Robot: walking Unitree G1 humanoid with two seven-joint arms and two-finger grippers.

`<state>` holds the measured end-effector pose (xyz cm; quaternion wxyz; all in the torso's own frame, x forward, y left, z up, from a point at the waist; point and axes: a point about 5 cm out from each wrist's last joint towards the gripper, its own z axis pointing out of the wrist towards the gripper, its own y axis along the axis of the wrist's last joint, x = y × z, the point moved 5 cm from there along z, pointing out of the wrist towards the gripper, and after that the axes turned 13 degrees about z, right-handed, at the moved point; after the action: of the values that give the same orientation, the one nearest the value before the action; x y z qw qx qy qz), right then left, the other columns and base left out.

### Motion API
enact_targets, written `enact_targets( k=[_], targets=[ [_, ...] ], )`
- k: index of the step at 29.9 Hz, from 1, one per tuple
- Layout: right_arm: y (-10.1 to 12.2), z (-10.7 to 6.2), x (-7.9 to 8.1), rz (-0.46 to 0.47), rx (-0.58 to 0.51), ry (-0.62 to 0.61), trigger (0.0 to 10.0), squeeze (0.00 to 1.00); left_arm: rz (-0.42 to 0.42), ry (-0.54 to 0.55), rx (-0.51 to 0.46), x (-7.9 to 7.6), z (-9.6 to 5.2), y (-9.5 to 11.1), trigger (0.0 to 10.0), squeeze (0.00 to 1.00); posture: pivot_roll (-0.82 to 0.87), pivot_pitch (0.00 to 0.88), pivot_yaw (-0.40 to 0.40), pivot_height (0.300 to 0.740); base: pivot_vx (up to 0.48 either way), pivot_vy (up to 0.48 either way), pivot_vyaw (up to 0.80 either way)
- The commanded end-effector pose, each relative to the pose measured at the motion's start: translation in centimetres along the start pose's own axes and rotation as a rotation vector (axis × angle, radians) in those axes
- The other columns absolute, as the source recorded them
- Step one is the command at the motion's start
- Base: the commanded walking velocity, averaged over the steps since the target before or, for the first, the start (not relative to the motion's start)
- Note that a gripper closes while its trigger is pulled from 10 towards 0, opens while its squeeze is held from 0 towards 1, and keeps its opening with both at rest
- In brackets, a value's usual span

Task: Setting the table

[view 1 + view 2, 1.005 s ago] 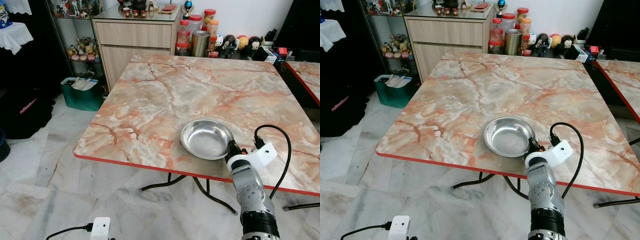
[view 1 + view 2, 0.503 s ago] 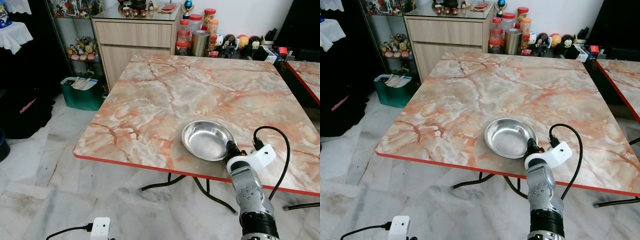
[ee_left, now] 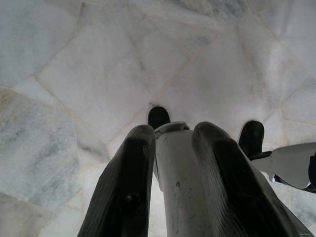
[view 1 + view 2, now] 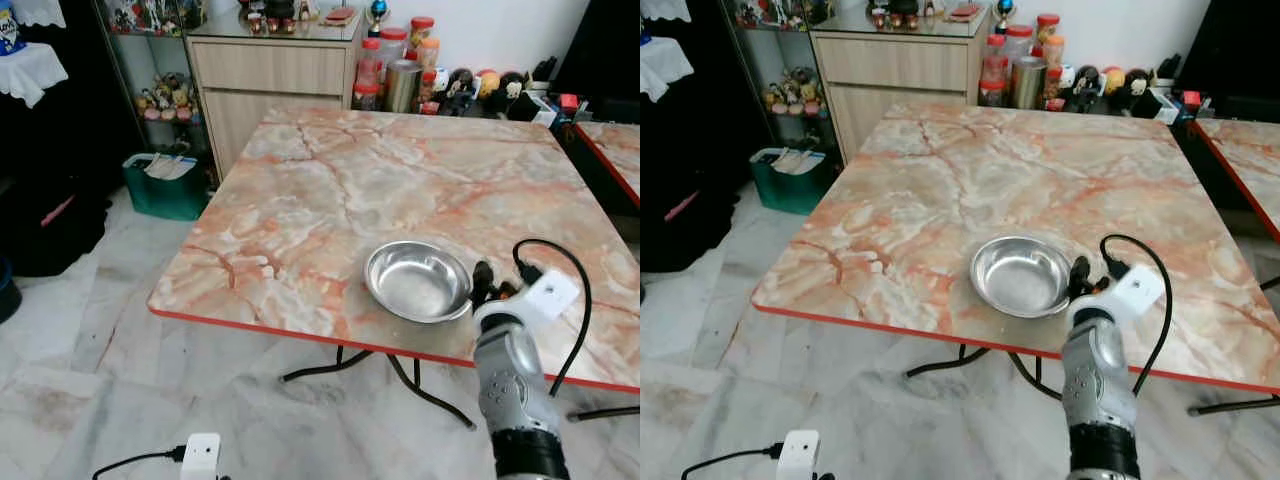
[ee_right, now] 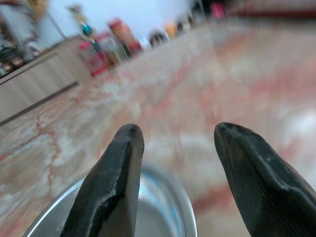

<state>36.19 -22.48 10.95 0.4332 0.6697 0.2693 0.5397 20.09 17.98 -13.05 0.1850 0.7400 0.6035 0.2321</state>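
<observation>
Right gripper (image 4: 482, 283) sits w/ its 2 fingers spread apart, nothing between them, just beside the right rim of the steel bowl (image 4: 417, 281); bowl rests flat on the marble tabletop (image 4: 330, 190) near the front edge w/ the red trim, right of centre, and looks empty; from the right wrist view the bowl's rim lies low between the 2 black fingers (image 5: 106, 185), not pinched. Step in hand looks like placing the 1st dish, w/ the bowl set down and let go; next move prob. calls for drawing the arm clear w/o nudging the rim, then fetching more tableware. Left gripper (image 3: 173, 182) hangs idle over the pale floor (image 3: 74, 74), fingers apart either side of a light-coloured part of the robot.
</observation>
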Motion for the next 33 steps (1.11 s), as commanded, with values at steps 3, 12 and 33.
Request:
enact_targets(
  k=[3,12,33],
  targets=[
    [-0.1,-0.1,1.5,-0.178,-0.025,0.078,10.0,0.00,0.003,-0.008,-0.004,0.0,0.0,0.0,10.0,0.00,0.06,0.000,-0.008,0.732,0.000,0.000,0.00],
    [0.2,-0.7,5.3,-0.358,-0.101,0.274,10.0,0.00,0.026,0.010,-0.016,0.2,0.0,0.1,10.0,0.00,0.06,0.000,-0.014,0.732,0.000,0.000,0.00],
    [-0.6,-1.0,5.8,-0.404,-0.092,0.318,10.0,0.00,0.018,-0.003,-0.036,-0.3,-0.1,0.1,10.0,0.00,0.06,0.000,-0.024,0.732,0.000,-0.299,0.00]
  ],
)
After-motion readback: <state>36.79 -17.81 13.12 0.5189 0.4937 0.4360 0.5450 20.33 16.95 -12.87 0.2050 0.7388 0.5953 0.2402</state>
